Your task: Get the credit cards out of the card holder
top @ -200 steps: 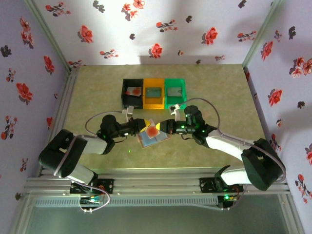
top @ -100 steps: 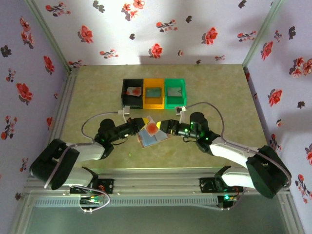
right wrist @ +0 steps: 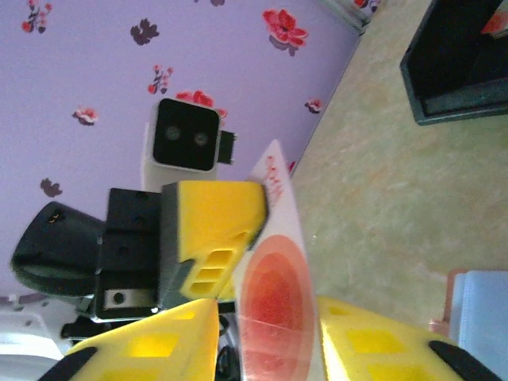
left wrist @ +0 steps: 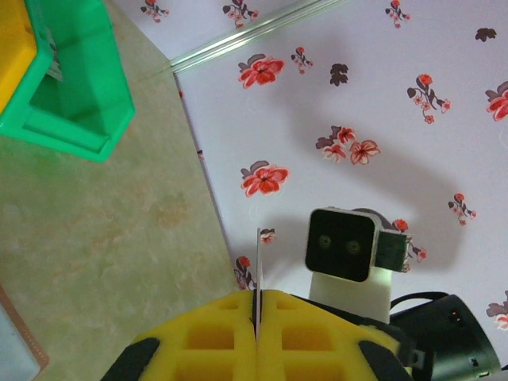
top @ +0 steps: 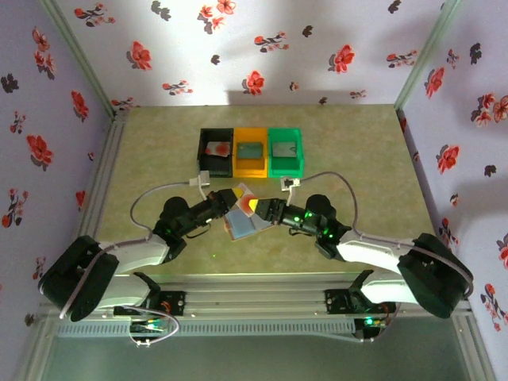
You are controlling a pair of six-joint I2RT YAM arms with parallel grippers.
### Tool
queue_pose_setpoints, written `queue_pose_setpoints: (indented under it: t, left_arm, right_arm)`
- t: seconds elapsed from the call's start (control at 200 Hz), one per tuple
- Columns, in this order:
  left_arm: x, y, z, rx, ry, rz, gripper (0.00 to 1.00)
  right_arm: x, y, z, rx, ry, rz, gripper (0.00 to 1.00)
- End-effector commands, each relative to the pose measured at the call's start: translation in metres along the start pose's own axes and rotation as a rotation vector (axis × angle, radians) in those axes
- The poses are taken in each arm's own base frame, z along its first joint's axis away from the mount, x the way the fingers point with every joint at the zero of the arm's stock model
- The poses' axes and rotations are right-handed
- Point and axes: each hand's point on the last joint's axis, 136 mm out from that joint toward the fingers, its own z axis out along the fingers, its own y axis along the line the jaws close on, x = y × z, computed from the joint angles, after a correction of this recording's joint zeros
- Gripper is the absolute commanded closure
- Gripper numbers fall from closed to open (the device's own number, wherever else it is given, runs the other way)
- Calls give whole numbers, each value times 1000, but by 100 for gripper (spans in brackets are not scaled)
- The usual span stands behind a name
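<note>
A white credit card with a red disc (right wrist: 274, 305) is held off the table between both arms. My left gripper (left wrist: 258, 300) is shut on it, and the card (left wrist: 258, 262) shows edge-on between the yellow fingers. My right gripper (right wrist: 268, 349) straddles the card's other end, its jaws apart with a thin gap on the left side. From above, the card (top: 241, 194) spans the left gripper (top: 228, 200) and right gripper (top: 259, 208). The card holder (top: 244, 226) lies open on the table under them, its pale blue panels up. One corner of the card holder (right wrist: 480, 305) shows beside my right finger.
A black bin (top: 215, 151), an orange bin (top: 251, 151) and a green bin (top: 285, 149) stand in a row behind the grippers, each with a card inside. The green bin (left wrist: 67, 87) is near the right wrist. Flowered walls close the table's sides and back.
The right gripper let go of the card, opened wide, then narrowed and moved left over the card's end. The left gripper has stayed shut on the card.
</note>
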Motion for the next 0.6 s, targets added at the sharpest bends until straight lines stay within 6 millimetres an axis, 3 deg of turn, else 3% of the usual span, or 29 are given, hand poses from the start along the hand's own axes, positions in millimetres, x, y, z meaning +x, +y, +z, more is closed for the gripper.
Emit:
queue_pose_setpoints:
  t: [0.0,0.155,0.265,0.39,0.595]
  left_arm:
    - [-11,-20,3,43,-50,49,100]
    - [-13,-21,0,42,-68,48,100]
    - [-15,-25,-1,48,-73,50,74]
    - [-11,-24,-1,22,-42,69,53]
    - [4,-19,-17,-139,153,196,36]
  right_arm:
    - [-5,16,2,-76,-42,-12,76]
    - [-5,17,3,-79,-44,-14,85]
    - [-9,17,-2,-69,-68,-29,100]
    - [-11,19,-7,-34,-61,-55,100]
    - [-3,19,-13,3,105,-31,100]
